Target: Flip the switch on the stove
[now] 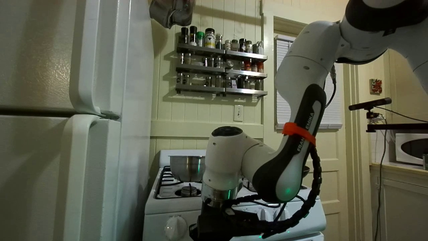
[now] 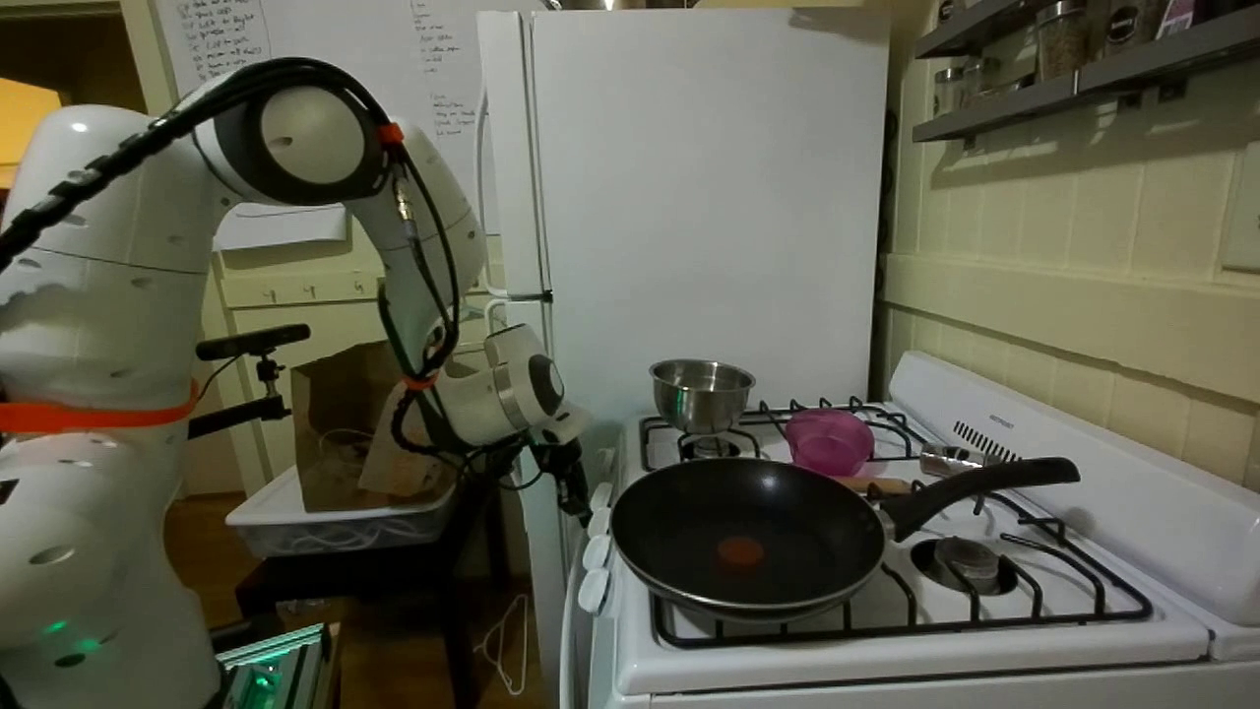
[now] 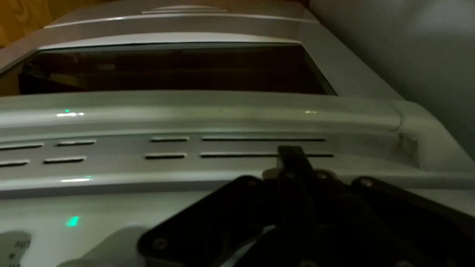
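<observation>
Closest to the wrist camera, the black gripper (image 3: 290,150) is at the front of the stove (image 2: 915,650); its fingers (image 3: 291,163) look drawn together, with nothing seen held between them. Whether the tips touch the stove I cannot tell. In an exterior view they hang just beside the white knobs (image 2: 593,591) along the stove's front edge. Below those, the wrist view shows the stove's vents (image 3: 237,155), oven handle (image 3: 207,111) and dark oven window (image 3: 178,70).

Atop the stove, on black grates (image 2: 984,624), a black skillet (image 2: 748,522) sits toward the end away from the refrigerator (image 2: 699,177), its grip pointing to the stove's back panel (image 2: 1122,512). Near the stove's refrigerator end stands a steel bowl (image 1: 187,167), upright, seen in both exterior views; a pink bowl (image 2: 829,441) is between it and the back panel.

Just beside the stove stands the refrigerator. Robot arm (image 1: 297,73) links bend down in front of the stove, hiding part of its face. On the wall above the stove hang spice shelves (image 1: 245,72) lined with jars (image 1: 209,38). Past the stove's other end is a door (image 1: 334,180) with a white blind (image 1: 334,113). Out from the stove's front, well apart, a paper bag (image 2: 345,443) rests on a plastic bin (image 2: 325,527).
</observation>
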`<state>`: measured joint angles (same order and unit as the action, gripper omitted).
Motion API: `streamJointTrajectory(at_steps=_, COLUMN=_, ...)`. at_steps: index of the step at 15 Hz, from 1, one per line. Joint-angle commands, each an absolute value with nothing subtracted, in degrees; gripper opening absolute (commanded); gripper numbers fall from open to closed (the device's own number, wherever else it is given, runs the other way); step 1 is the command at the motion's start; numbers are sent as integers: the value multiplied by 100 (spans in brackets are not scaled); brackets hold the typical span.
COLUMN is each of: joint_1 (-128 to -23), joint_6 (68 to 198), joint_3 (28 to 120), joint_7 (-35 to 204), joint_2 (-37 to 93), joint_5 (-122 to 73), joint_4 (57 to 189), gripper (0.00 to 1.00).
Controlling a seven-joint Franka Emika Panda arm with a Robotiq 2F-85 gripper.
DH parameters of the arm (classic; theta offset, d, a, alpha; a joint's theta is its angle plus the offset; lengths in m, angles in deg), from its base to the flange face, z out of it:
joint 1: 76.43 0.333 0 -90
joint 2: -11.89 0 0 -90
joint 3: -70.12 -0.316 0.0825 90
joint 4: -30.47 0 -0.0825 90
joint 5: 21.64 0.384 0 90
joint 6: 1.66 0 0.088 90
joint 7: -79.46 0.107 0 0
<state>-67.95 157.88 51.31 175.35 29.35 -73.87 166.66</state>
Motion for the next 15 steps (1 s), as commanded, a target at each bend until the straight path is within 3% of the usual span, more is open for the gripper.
streamJointTrajectory(at_steps=1, joint_1=-6657, joint_6=15798, joint_3=4937, joint_7=16664, joint_2=2716, joint_5=-6054, joint_4=16935, gripper=0)
streamJointTrajectory(at_steps=2, joint_1=-7131, joint_6=15624, joint_3=4345, joint_7=16355, joint_2=2597, joint_5=-5705, joint_4=17006, gripper=0)
streamJointTrajectory(at_steps=3, joint_1=-7434, joint_6=15482, joint_3=3915, joint_7=15885, joint_2=2429, joint_5=-5188, joint_4=17093, gripper=26)
streamJointTrajectory(at_steps=5, joint_1=-7782, joint_6=14910, joint_3=3391, joint_7=14989, joint_2=1862, joint_5=-4265, joint_4=17169, gripper=32)
streamJointTrajectory(at_steps=8, joint_1=-8059, joint_6=14214, joint_3=3136, joint_7=13787, joint_2=1102, joint_5=-3511, joint_4=17084, gripper=56)
streamJointTrajectory(at_steps=10, joint_1=-8088, joint_6=14491, joint_3=3240, joint_7=12920, joint_2=557, joint_5=-3095, joint_4=17106, gripper=69)
streamJointTrajectory(at_steps=11, joint_1=-7403, joint_6=14576, joint_3=4007, joint_7=12502, joint_2=285, joint_5=-2886, joint_4=17092, gripper=78)
streamJointTrajectory(at_steps=13, joint_1=-7099, joint_6=14663, joint_3=4463, joint_7=11697, joint_2=-100, joint_5=-2459, joint_4=17023, gripper=94)
streamJointTrajectory(at_steps=15, joint_1=-6788, joint_6=14369, joint_3=4984, joint_7=10850, joint_2=-646, joint_5=-2033, joint_4=16966, gripper=100)
